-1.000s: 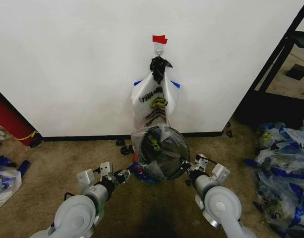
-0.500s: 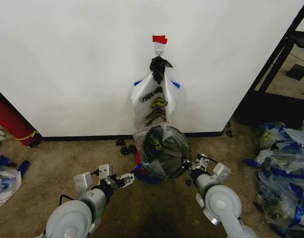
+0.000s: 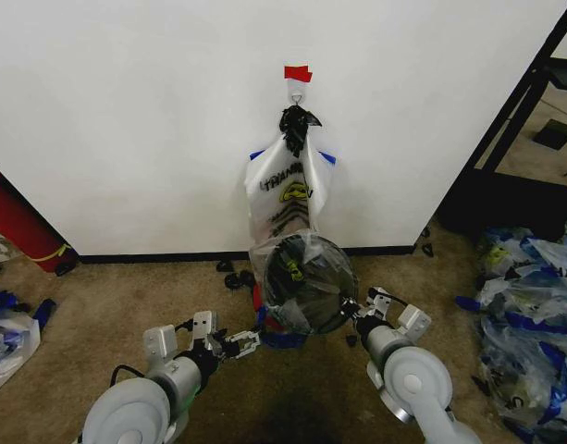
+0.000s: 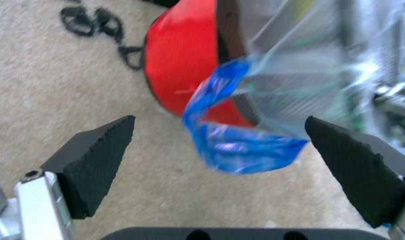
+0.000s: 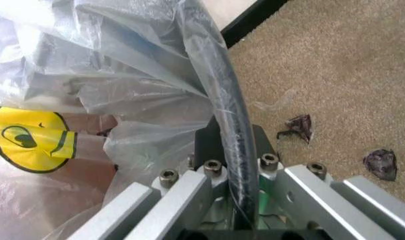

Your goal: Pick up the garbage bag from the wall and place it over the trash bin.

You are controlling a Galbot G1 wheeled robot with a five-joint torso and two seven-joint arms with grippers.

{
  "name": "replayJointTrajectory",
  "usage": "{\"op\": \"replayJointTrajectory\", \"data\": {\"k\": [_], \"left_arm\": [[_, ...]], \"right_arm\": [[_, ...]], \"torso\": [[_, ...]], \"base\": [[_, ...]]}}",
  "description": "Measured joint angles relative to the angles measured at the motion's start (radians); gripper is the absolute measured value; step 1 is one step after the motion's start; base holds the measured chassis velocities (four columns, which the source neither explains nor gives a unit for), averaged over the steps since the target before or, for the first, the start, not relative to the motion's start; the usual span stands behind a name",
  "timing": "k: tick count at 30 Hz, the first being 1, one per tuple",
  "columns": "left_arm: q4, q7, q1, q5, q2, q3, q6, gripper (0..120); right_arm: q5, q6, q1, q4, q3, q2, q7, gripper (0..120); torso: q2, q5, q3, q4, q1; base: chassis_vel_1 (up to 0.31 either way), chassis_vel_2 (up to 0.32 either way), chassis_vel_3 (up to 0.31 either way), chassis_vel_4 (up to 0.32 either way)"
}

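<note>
Thin see-through plastic — the garbage bag (image 3: pixel 301 277) — is draped over the mouth of the trash bin (image 3: pixel 306 301), which stands on the brown carpet (image 3: pixel 107 296) just in front of the wall (image 3: pixel 135 120) and its black baseboard. In the head view a second, whiter bag (image 3: pixel 289 194) with black lettering hangs from the hook (image 3: pixel 297 92) under the red tape strip (image 3: pixel 298 73), directly behind the bin. The left gripper (image 3: pixel 249 340) sits low at the bin's left side, next to a blue handle (image 3: pixel 281 339) of the garbage bag that trails at the bin's base; the right gripper (image 3: pixel 351 310) is against the bin's right rim. Heaped clear-and-blue bags (image 3: pixel 528 296) lie on the floor well to the right. In the left wrist view the left gripper (image 4: pixel 236 150) stands wide apart, its two black pads clear of everything, with the blue handle (image 4: pixel 232 145) hanging loose between them and the bin's red base (image 4: pixel 182 65) just beyond. In the right wrist view the right gripper (image 5: pixel 232 170) is clamped narrowly on the bin's black rim (image 5: pixel 226 115) together with the bag film laid over it — the yellow smiley print (image 5: pixel 29 137) shows through the plastic inside the bin. Small dark scraps (image 5: pixel 299 127) lie on the carpet beside the bin.
</note>
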Motion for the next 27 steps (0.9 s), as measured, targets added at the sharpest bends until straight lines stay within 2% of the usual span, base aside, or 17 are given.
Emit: {"op": "replayJointTrajectory", "data": {"k": [6,10,12,17,19,21,25,27], "left_arm": [[-0.014,0.077,0.028,-0.049,0.03,-0.07,-0.047,100],[-0.028,0.076,0.023,-0.05,0.031,-0.108,-0.065,100],[-0.072,0.055,-0.001,-0.041,0.032,-0.128,-0.074,100],[-0.114,0.025,-0.072,-0.038,0.06,-0.098,-0.057,98],[-0.115,0.021,-0.11,-0.038,0.085,-0.065,-0.039,93],[-0.116,0.025,-0.149,-0.039,0.117,-0.034,-0.016,83],[-0.116,0.025,-0.181,-0.053,0.144,-0.02,0.013,70],[-0.116,0.017,-0.219,-0.068,0.153,-0.002,0.038,64]], "right_arm": [[-0.001,0.0,0.008,-0.009,0.001,0.0,-0.002,0],[-0.013,0.004,0.007,-0.012,0.0,0.001,-0.007,0],[-0.059,0.019,0.003,-0.018,-0.007,0.002,-0.019,0],[-0.164,0.048,-0.01,-0.014,-0.036,0.007,-0.051,0],[-0.203,0.056,-0.014,-0.007,-0.05,0.013,-0.058,0],[-0.248,0.067,-0.018,-0.004,-0.068,0.019,-0.065,0],[-0.289,0.078,-0.011,-0.007,-0.103,0.024,-0.07,0],[-0.324,0.087,-0.011,-0.01,-0.119,0.029,-0.076,0]], "torso": [[0.0,0.0001,0.0,0.0001,0.0],[0.0,0.0002,0.0,0.0001,0.0],[0.0,0.0002,0.0,0.0001,0.0],[0.0,0.0002,0.0,-0.0002,0.0],[0.0,0.0002,0.0,0.0,0.0],[0.0,0.0001,0.0,-0.0005,0.0],[0.0,0.0003,0.0,0.0006,0.0],[0.0,0.0,0.0,0.0003,0.0]], "base": [[0.0,0.0,0.0,0.0],[0.0,0.0,0.0,0.0],[0.0,0.0,0.0,0.0],[0.0,0.0,0.0,0.0],[0.0,0.0,0.0,0.0],[0.0,0.0,0.0,0.0],[0.0,0.0,0.0,0.0],[0.0,0.0,0.0,0.0]]}}
